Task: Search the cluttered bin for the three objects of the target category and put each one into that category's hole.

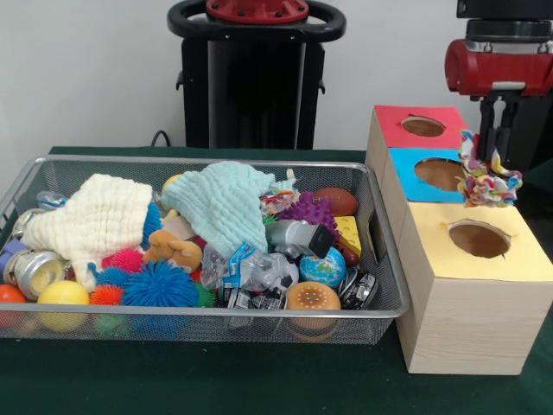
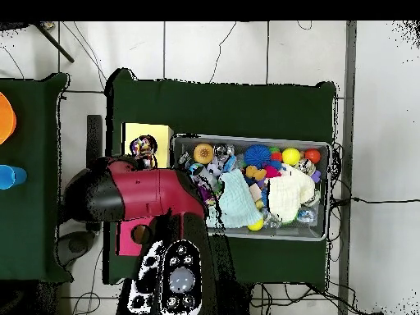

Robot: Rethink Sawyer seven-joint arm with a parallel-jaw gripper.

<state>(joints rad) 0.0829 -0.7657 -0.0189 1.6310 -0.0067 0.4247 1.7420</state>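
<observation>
My gripper [image 1: 498,149] hangs at the right, shut on a confetti patchwork piece [image 1: 486,179]. The piece dangles over the yellow-topped box, above its round hole [image 1: 478,239]. In the overhead view the piece [image 2: 143,149] sits over the middle of the yellow top, beside my red arm [image 2: 139,195]. The wire mesh bin [image 1: 216,315] is full of clutter. Another multicolour scrap [image 1: 278,200] shows beside the mint cloth.
The blue-topped box [image 1: 406,164] and the red-topped box [image 1: 393,121] stand behind the yellow one. The bin holds a cream cloth [image 1: 95,220], a mint cloth [image 1: 223,203], spiky balls [image 1: 160,285], cans and small toys. The bin also shows in the overhead view [image 2: 250,138].
</observation>
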